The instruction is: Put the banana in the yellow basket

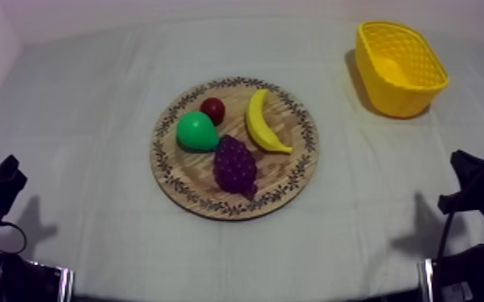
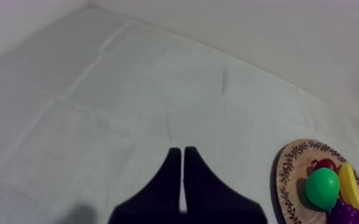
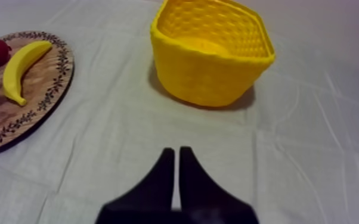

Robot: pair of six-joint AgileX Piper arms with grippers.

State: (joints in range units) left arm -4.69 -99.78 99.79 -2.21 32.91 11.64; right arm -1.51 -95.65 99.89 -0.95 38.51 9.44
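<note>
I am resting at the near edge of the table, my left gripper [image 2: 182, 150] at the near left and my right gripper [image 3: 176, 150] at the near right. Both pairs of fingers are lying together as narrow wedges, gripping nothing.

Farther in, at the middle of the cloth, the wooden board [image 1: 205, 202] is carrying four toy fruits. The grapes [image 1: 235, 165] are lying on its near side, the pear [image 1: 196, 131] on its left and the small red fruit [image 1: 212, 108] on its far side. The banana [image 1: 263, 122] is lying flat on the right part of the board, its length running near to far, with the grapes near its near end.

I am judging the banana to be light, stiff and smooth, so it is likely to slip or roll under a shallow pinch. I am reckoning on taking it across its thick middle, fingers spanning its width and clear of the grapes.

The yellow basket [image 1: 398, 100] is standing upright at the far right, well apart from the board, its mouth open upward. My right gripper is sitting closer to it.
</note>
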